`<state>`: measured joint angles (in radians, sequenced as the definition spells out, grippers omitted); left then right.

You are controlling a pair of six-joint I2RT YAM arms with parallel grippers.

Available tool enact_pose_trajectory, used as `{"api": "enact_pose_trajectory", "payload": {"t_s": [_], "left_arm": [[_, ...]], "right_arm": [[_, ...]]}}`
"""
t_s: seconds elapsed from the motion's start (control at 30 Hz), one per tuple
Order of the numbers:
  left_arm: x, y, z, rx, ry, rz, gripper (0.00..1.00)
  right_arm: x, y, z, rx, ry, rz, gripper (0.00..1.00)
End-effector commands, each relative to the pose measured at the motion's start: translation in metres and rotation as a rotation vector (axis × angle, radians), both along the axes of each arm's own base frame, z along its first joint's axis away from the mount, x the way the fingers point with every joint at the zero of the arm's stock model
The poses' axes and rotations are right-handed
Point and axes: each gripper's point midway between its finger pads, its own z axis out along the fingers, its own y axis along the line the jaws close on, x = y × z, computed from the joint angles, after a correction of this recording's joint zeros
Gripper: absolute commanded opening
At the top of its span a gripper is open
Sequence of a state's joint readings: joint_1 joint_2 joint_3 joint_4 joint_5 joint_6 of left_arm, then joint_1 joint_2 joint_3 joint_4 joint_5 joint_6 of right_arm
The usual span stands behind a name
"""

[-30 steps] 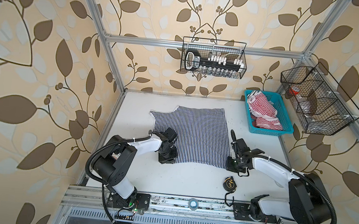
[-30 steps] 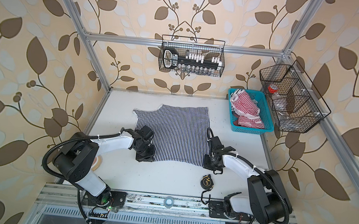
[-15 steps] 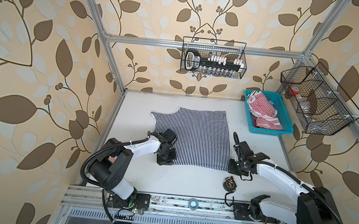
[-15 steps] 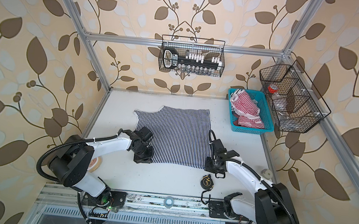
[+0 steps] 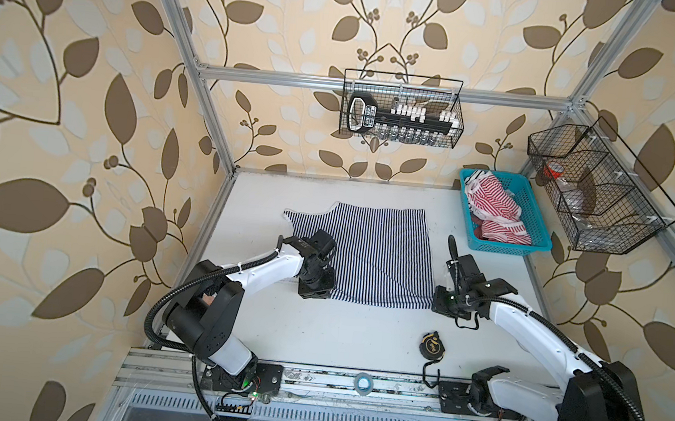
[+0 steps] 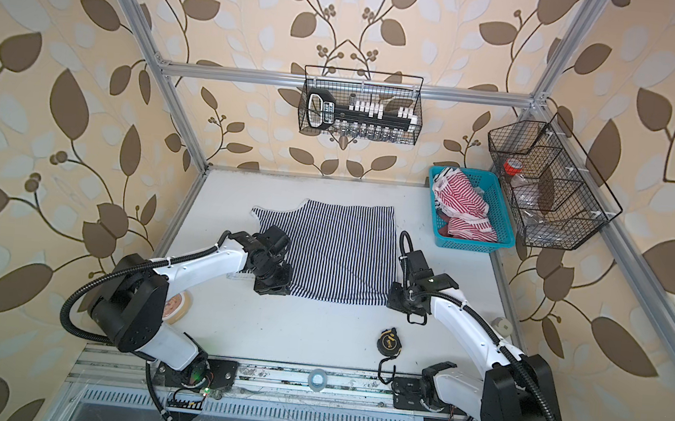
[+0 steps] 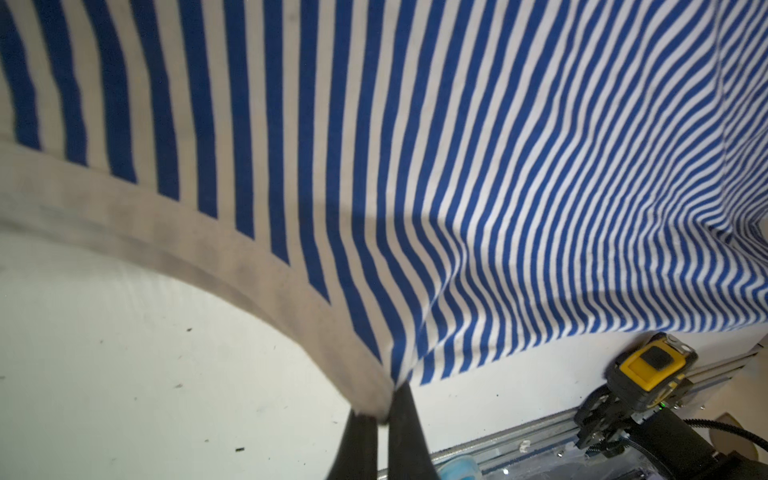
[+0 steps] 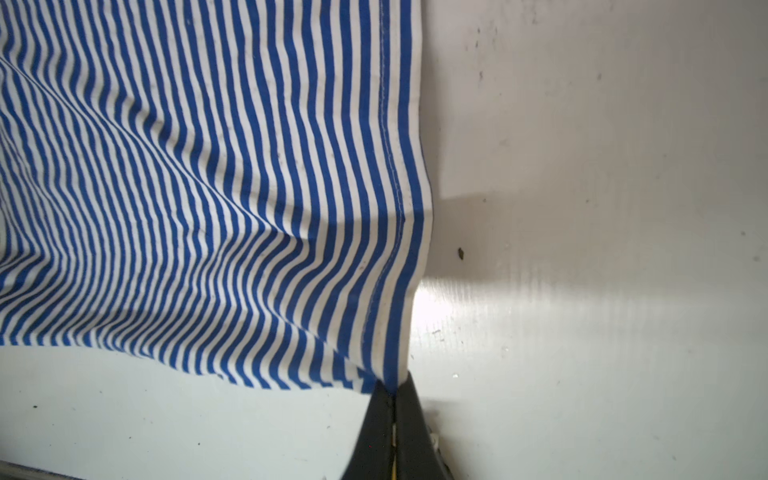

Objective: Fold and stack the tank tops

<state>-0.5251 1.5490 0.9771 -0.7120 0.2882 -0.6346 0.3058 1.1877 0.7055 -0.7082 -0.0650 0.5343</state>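
A navy-and-white striped tank top (image 5: 378,252) (image 6: 340,253) lies spread on the white table, its near edge lifted at both corners. My left gripper (image 5: 315,289) (image 7: 388,409) is shut on the near-left corner, pinching the white trim. The right gripper (image 5: 440,303) (image 8: 393,388) is shut on the near-right corner by the stitched hem. Between the two grips the cloth sags loosely. A red-and-white tank top (image 5: 494,208) (image 6: 463,208) lies crumpled in the blue basket (image 5: 508,246) at the back right.
A yellow-and-black tape measure (image 5: 432,345) lies near the front, just ahead of the right gripper. Wire baskets hang on the back wall (image 5: 401,109) and on the right wall (image 5: 596,192). A tape roll (image 5: 362,382) sits on the front rail.
Both grippers have kept their hold on the near corners. The navy top's near edge has been lifted a little and the cloth is more creased, and the right arm's elbow has swung back toward the front.
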Motion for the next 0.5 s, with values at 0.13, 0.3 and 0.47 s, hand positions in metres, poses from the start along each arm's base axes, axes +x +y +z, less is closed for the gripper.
{"api": "enact_pose_trajectory", "payload": {"t_s": [0.13, 0.3, 0.47], "left_arm": [[0.008, 0.000, 0.007, 0.053, 0.001, -0.077, 0.00], [0.016, 0.000, 0.009, 0.060, 0.004, -0.087, 0.00], [0.025, 0.004, 0.011, 0.061, 0.004, -0.084, 0.00]], "right_arm": [[0.018, 0.002, 0.010, 0.025, -0.002, 0.030, 0.00], [0.032, 0.003, 0.015, 0.022, -0.003, 0.050, 0.00], [0.043, 0.007, 0.015, 0.025, 0.014, 0.078, 0.00]]}}
